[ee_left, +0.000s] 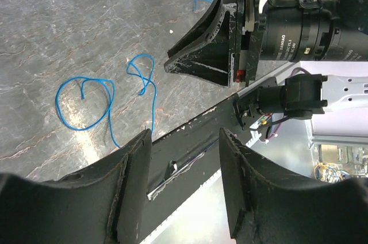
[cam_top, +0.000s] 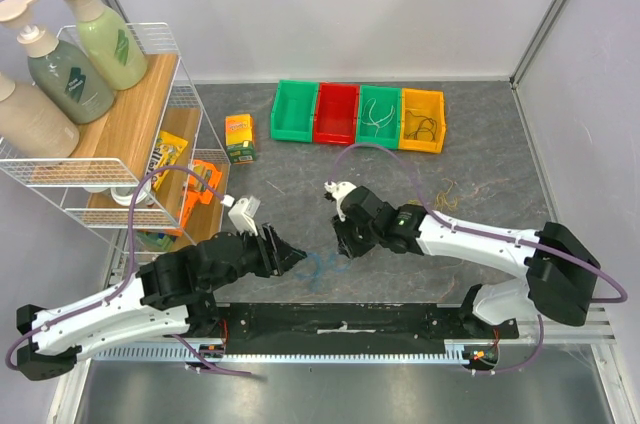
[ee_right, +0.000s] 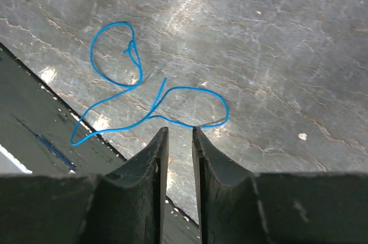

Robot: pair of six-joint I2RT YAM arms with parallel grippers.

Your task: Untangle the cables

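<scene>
A thin blue cable (cam_top: pixel 322 266) lies loose in curls on the dark table near its front edge, between the two grippers. My right gripper (ee_right: pixel 179 130) hovers just over it with a narrow gap between its jaws and nothing in the gap. The blue cable (ee_right: pixel 195 88) runs past the tip of one finger. My left gripper (ee_left: pixel 185 137) stands partly open and empty, to the side of the blue cable (ee_left: pixel 86 106) and over the black base rail. A small tangle of yellow and other cables (cam_top: pixel 446 194) lies further right on the table.
Four bins stand in a row at the back: green (cam_top: pixel 295 112), red (cam_top: pixel 337 114), green (cam_top: pixel 380 116) and yellow (cam_top: pixel 421 121), the last two holding wires. A wire shelf rack (cam_top: pixel 130 144) stands at left, with a small box (cam_top: pixel 240 138) beside it.
</scene>
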